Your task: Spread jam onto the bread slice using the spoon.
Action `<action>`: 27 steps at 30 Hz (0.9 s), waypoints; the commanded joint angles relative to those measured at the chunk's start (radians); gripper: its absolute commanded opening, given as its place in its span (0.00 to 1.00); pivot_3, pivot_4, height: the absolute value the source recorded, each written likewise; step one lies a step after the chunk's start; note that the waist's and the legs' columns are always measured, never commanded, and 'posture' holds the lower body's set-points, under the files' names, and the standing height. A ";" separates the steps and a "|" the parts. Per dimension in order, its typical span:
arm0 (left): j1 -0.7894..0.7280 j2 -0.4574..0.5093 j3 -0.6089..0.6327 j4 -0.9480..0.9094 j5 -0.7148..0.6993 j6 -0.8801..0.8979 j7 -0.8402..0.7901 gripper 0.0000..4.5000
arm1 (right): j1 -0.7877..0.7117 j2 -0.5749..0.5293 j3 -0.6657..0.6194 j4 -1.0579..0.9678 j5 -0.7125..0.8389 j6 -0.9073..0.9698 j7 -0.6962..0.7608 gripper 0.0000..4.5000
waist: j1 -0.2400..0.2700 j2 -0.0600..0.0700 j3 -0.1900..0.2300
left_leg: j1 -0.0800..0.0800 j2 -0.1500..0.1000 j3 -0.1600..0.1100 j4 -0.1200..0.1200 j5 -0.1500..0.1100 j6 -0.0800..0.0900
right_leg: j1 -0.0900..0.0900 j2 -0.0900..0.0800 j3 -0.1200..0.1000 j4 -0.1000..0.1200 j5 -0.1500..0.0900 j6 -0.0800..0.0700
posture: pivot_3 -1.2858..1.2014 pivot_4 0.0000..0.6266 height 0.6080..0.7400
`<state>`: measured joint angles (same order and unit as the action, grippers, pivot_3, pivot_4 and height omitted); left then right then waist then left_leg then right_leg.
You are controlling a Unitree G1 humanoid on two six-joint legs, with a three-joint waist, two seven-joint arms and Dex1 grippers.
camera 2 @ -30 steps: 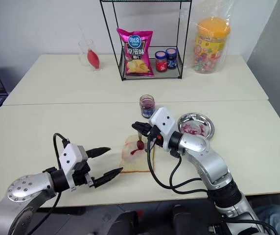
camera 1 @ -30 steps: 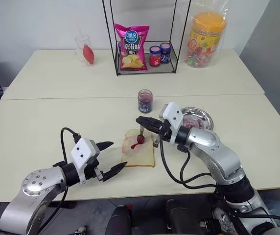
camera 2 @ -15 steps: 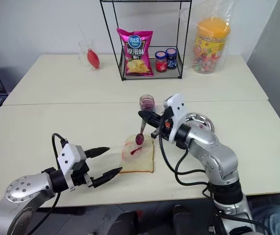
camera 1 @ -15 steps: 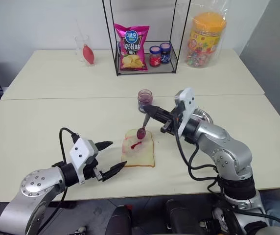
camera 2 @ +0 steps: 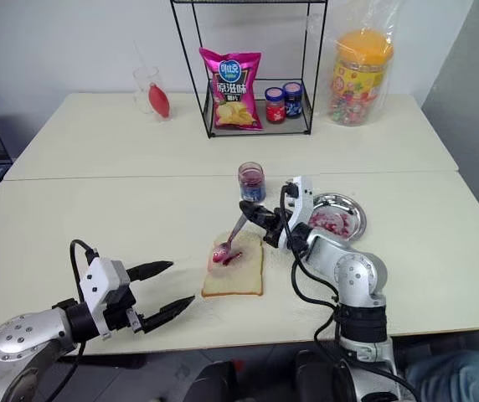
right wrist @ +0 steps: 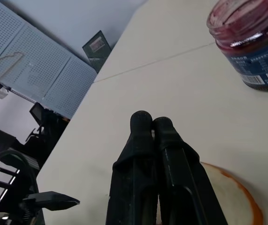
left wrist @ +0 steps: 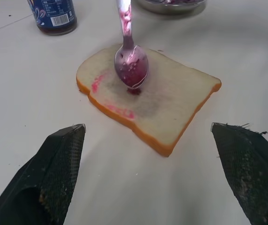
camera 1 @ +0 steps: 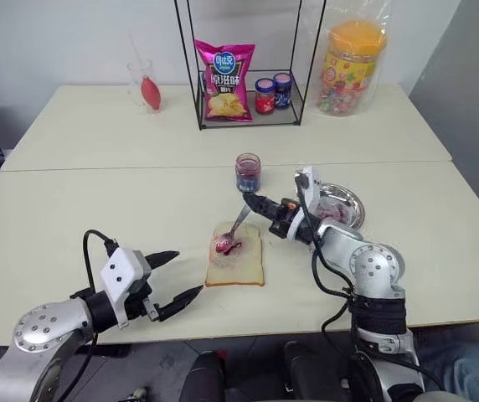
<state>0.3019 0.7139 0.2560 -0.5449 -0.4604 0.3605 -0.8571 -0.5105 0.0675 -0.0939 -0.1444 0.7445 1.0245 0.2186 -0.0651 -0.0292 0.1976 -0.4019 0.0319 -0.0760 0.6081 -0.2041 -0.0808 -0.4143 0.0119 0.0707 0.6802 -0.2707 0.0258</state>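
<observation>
The table (camera 1: 72, 218) is carrying everything, and the work is taking place near its front edge. At the back, a wire rack (camera 1: 248, 63) is standing with a pink chip bag (camera 1: 224, 81) and two small lidded jars (camera 1: 273, 92) inside; a big candy jar (camera 1: 352, 67) is standing beside it, and a glass (camera 1: 145, 84) is standing well apart on the other side. None of these is blocking the work.

The bread slice (camera 1: 238, 261) is lying flat between the two arms. Only a small pink smear of jam (left wrist: 107, 84) is showing near its centre and along one edge; most of the crumb is bare. So I judge the task as begun but far from finished: more jam is needed, and it must be pushed out towards the crust.

The right gripper (camera 1: 260, 206) is pressed together on the handle of the spoon (camera 1: 233, 230), and the spoon's bowl, coated with jam, is touching or almost touching the middle of the bread. The open jam jar (camera 1: 248, 172) is standing just behind the slice, and a round metal dish (camera 1: 338, 203) with red stains is beside the right arm.

The left gripper (camera 1: 175, 275) is hovering near the front corner of the bread with its fingers (left wrist: 54, 178) wide apart, holding nothing.
</observation>
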 commanded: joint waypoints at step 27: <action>-0.060 -0.016 -0.044 -0.002 0.019 -0.041 0.017 1.00 | -0.078 -0.148 -0.180 -0.032 0.179 0.102 -0.027 0.00 | 0.005 0.000 0.000 | 0.001 0.000 0.000 0.000 0.000 0.000 | 0.001 0.000 0.000 -0.001 0.002 0.004 | 0.52 0.24 1.00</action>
<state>0.2416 0.7018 0.1996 -0.5378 -0.4420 0.3362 -0.8450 -0.5577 -0.1050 -0.2373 -0.1166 0.8437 1.0897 0.2293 -0.0605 -0.0292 0.1976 -0.4013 0.0316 -0.0759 0.6083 -0.2041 -0.0808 -0.4131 0.0120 0.0710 0.6797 -0.2683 0.0300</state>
